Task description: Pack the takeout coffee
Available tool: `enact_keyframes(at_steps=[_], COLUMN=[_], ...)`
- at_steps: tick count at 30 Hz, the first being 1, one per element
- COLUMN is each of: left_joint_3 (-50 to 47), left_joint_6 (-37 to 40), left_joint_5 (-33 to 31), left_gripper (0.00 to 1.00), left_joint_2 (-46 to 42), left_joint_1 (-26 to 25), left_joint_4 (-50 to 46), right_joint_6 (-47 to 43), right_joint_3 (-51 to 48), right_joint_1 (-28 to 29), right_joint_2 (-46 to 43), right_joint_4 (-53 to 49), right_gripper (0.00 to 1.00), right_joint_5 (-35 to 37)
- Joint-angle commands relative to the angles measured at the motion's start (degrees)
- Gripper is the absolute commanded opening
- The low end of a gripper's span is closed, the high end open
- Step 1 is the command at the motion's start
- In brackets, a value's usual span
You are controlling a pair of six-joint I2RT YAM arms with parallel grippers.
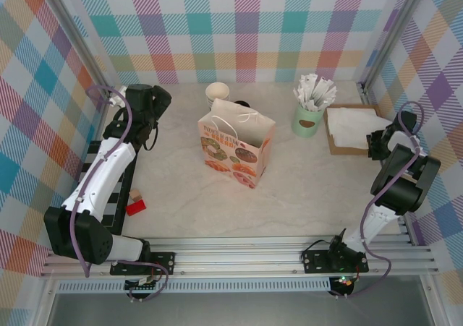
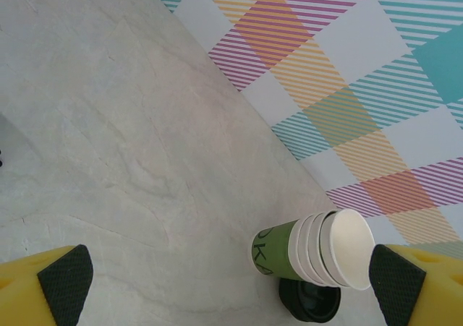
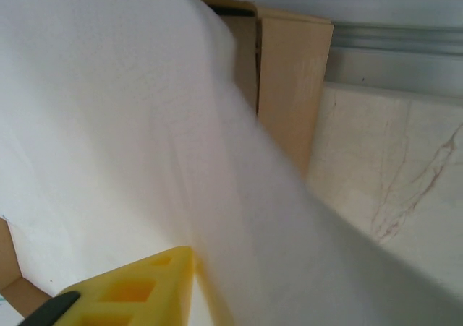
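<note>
Pastel plaid walls close round a pale marbled desk (image 1: 181,196), where a small round all-black item stands near the far edge, beside a stack of lidless cream-and-green cups (image 1: 217,92) and behind the printed paper bag (image 1: 236,145) at the centre, whose open mouth shows nothing inside. Left tool (image 2: 231,286) hangs released toward the cups; reaching could topple the stack. Right tool (image 1: 377,144) sits at the brown cardboard tray (image 1: 333,147) of white napkins (image 1: 354,123) by the right edge; whether it is clenched I cannot tell, and it might drag several sheets. A mint-green mug (image 1: 307,121) holds white sachets (image 1: 315,91)
</note>
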Motion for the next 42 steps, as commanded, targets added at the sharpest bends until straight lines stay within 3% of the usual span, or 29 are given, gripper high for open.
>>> enact_keyframes(at_steps=[1,10,17,27,32,38,42], left_joint_3=[1.2,1.2,0.9,1.6,8.3,29.5,38.6], left_joint_6=[0.1,0.1,0.2,3.8,19.4,47.7,63.7], left_joint_5=[-0.3,0.9,1.0,4.2,18.4,53.2,64.2], left_gripper=[1.0,1.0,1.0,1.0,1.0,1.0,1.0], left_joint_2=[-0.3,0.3,0.3,0.9,4.9,17.8,23.3], left_joint_1=[0.8,0.8,0.8,1.0,1.1,1.2,0.9], left_joint_4=[-0.6,-0.6,-1.2,0.9,3.9,-12.9,-22.3], right_joint_6=[-2.4,-3.7,-7.5,-13.5,-18.9,-28.7,-33.8], right_joint_3=[2.6,3.0,5.1,7.4,8.7,12.4,13.7], right_joint_1=[0.4,1.0,1.9,4.0,7.7,14.9,19.9], right_joint_2=[-2.7,-3.4,-3.8,-10.2,-18.1,-26.4,-32.8], right_joint_4=[-1.2,-2.6,-4.5,-2.7,-1.2,-1.4,-1.0], right_gripper=[0.32,0.24,0.11,0.0,0.0,0.0,0.0], right_joint_5=[1.5,2.8,3.9,4.0,2.9,-5.5,-6.6])
